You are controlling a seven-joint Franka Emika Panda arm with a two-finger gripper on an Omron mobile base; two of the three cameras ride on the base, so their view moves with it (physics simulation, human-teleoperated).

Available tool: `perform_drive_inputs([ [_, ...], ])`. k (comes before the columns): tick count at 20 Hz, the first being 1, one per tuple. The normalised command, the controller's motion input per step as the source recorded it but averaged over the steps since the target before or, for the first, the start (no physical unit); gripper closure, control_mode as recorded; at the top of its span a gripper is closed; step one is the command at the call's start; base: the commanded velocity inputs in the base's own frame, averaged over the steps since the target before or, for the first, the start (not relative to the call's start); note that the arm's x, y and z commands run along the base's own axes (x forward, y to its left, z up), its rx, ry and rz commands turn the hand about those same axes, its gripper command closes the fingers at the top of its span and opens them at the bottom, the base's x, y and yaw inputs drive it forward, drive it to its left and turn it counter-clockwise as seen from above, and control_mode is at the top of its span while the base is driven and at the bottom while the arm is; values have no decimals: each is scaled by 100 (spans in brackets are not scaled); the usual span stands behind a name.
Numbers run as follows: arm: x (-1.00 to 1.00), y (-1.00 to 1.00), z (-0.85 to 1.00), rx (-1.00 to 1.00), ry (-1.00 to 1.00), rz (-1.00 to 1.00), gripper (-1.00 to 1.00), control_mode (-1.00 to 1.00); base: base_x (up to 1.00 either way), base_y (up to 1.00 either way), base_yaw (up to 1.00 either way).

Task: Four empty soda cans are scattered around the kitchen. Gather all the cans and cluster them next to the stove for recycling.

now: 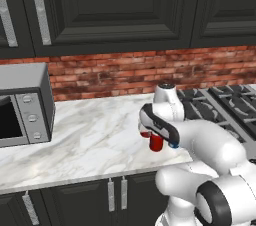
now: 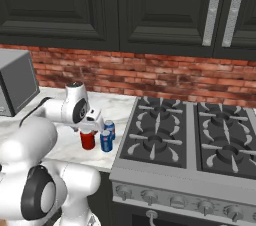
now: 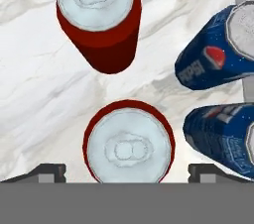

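**A:** Where does the near red can (image 3: 129,141) sit relative to the gripper (image 3: 128,172)?

**B:** Straight under it. In the hand view the silver top sits between the two dark finger tips, with marble showing on either side. The can stands upright, so its long axis runs along the line the hand looks down.

**A:** So is the claw clenched on it?

**B:** No, I read it as released: the fingers stand wide, clear of the can's sides. Nothing is held.

**A:** And the others, taking the stove (image 2: 186,135) as the landmark?

**B:** All four stand on the marble counter (image 1: 90,135) just to the left of the stove's edge. In the hand view a second red can (image 3: 99,20) is beyond the near one, and two blue cans (image 3: 218,49) stand beside them on the stove side. The right base view shows the blue pair (image 2: 107,136) nearest the stove and a red one (image 2: 87,140) just left of them, under the hand.

**A:** Are the cans touching each other?

**B:** The two blue ones look close enough to touch, but from this tilted angle I can't be sure. The red ones stand apart.

**A:** What does the next move turn on?

**B:** My judgement: the cluster looks complete, so the hand should lift straight up along the can's axis. Any sideways drift toward the stove risks knocking the blue pair.
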Motion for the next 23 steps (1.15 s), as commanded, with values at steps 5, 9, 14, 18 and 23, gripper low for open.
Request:
perform_drive_inputs([
  [5, -21, 0, 97, -1, -22, 0, -100, -100, 0, 0, 0],
  [9, -51, -3, 64, 0, -3, 0, -100, -100, 0, 0, 0],
  [14, -89, -6, 27, 3, 0, 0, -100, -100, 0, 0, 0],
  [18, -97, -4, 88, 4, 0, 0, -100, -100, 0, 0, 0],
  [23, -99, -3, 90, 3, -1, 0, -100, -100, 0, 0, 0],
])
